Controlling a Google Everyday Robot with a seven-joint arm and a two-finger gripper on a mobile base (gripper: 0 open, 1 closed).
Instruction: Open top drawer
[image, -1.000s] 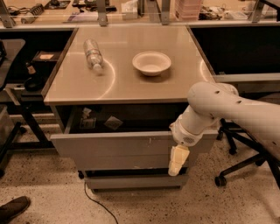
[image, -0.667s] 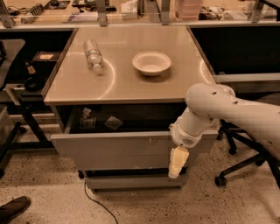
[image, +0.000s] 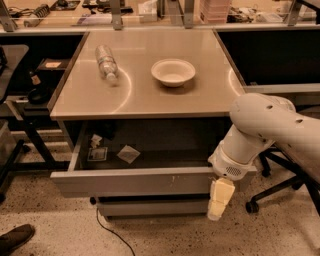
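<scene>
- The top drawer (image: 135, 181) is sitting well out beneath the tabletop (image: 165, 102), with its scuffed front facing near.
- The gripper (image: 220, 200) is hanging at the front's right end; its grip cannot be told.
- Pulling from that one end is risking a skewed, jammed drawer, or a slip off the handle-less panel.
- The bottle (image: 106, 62) is showing no readable label.

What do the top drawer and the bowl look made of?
The top drawer looks matte grey painted metal or laminate, given its white scuffs. The bowl seems dull white paper or moulded fibre. The gripper hangs by the drawer front's right end.
</scene>
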